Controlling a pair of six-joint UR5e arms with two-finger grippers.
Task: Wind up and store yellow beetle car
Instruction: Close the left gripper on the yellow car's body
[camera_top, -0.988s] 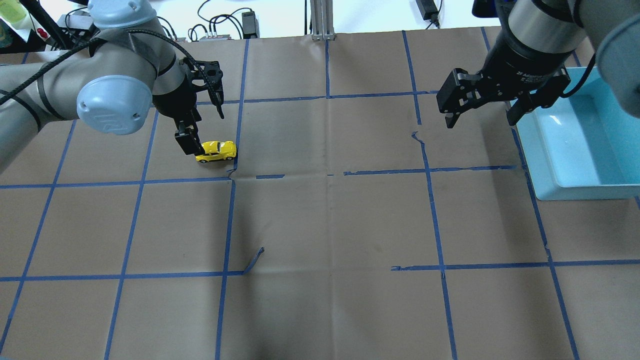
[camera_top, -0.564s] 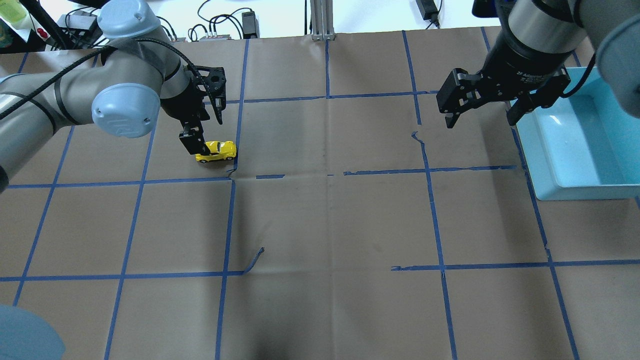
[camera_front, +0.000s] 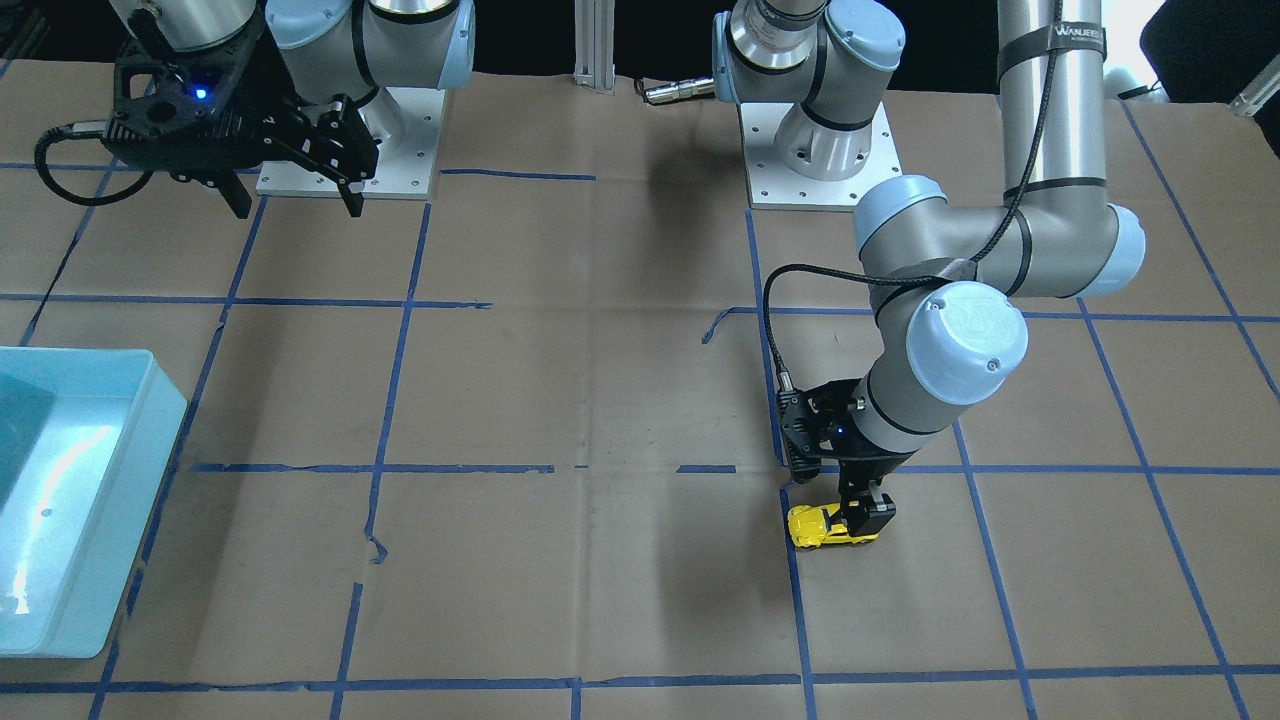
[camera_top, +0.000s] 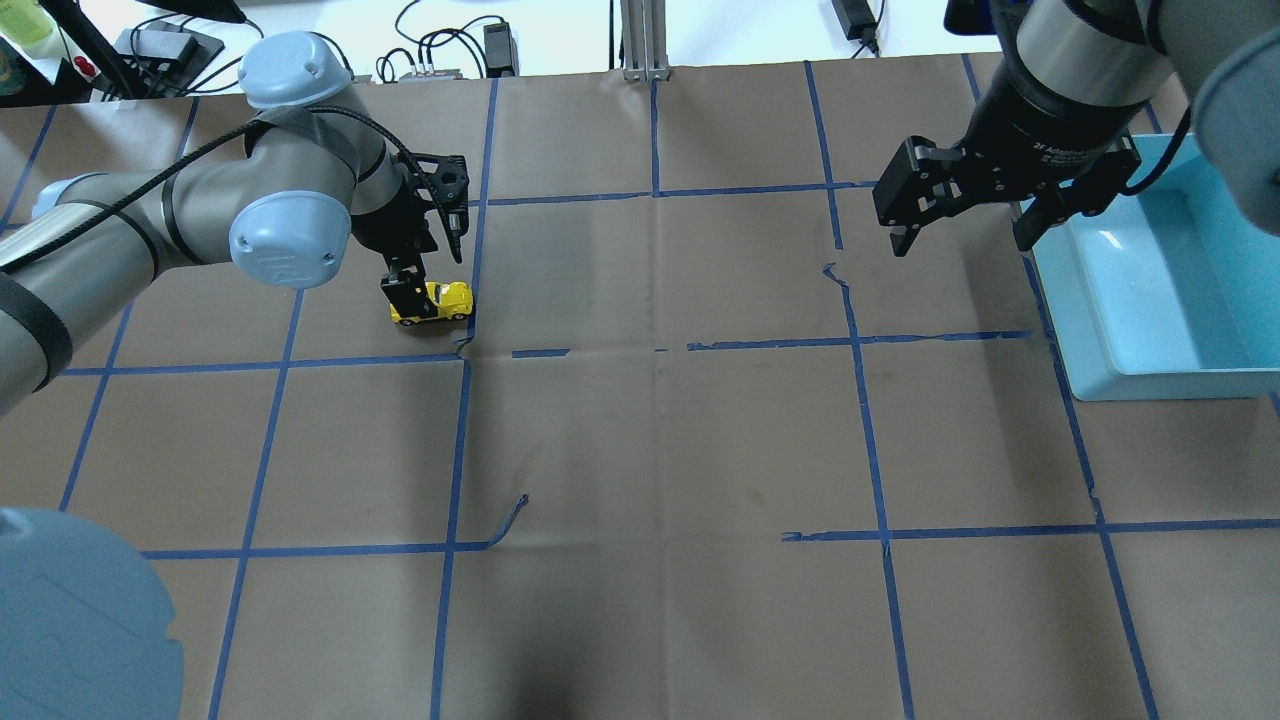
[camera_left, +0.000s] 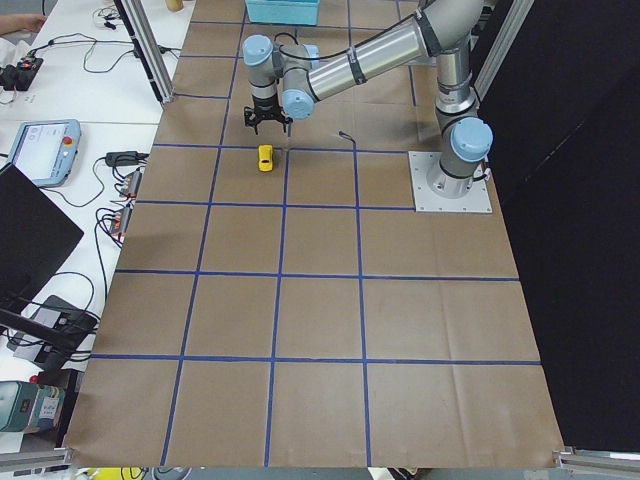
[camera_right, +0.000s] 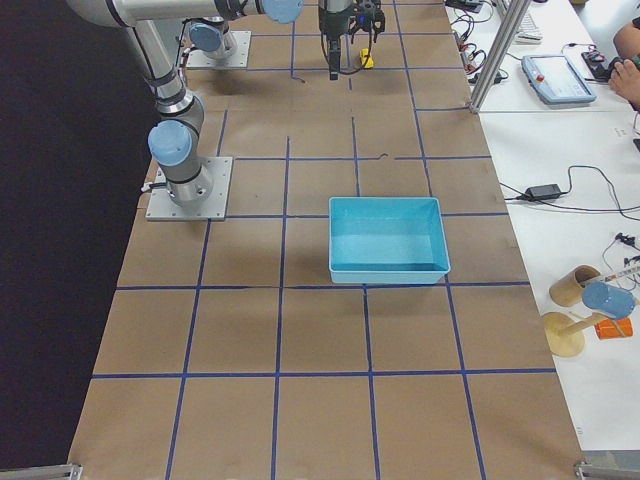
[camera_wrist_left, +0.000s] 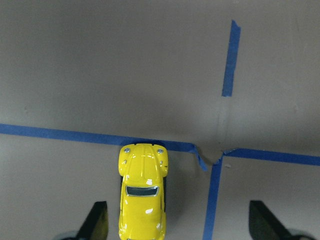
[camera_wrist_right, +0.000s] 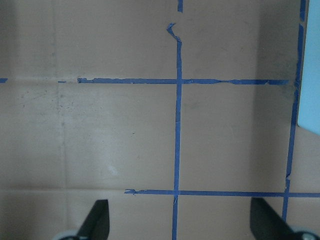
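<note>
1. Marking the car (camera_top: 432, 302): upright on its wheels on the surface (camera_top: 650, 450), nose near a crossing of blue tape lines (camera_wrist_left: 60, 132), well apart from the bin (camera_top: 1150, 385). Not lifted, not stored.
2. In the left wrist view, lying lengthwise between the fingers, so lined up for a squeeze across the narrow sides, not nose to tail. Likely chosen to leave the wheels free to roll.
3. Noting the left gripper (camera_top: 428, 280): spread wide, still well above the car, not yet around it, pinching nothing. Off-centre though: car nearly under one finger (camera_wrist_left: 97, 222), well off from the other. No contact with that finger yet.
4. Judging the step as pre-grasp for winding: calls for closing on the body, then presumably dragging backward with wheels pressed to the surface. Risk of shoving the car sideways on closing, given the offset.
5. Noting the right gripper (camera_top: 960, 245): spread too, holding nothing, hanging above the surface just beside the bin. Probably parked there, out of the way and near the drop-off.
6. Bin open-topped, on the robot's right side, presumably the storage spot.
</note>
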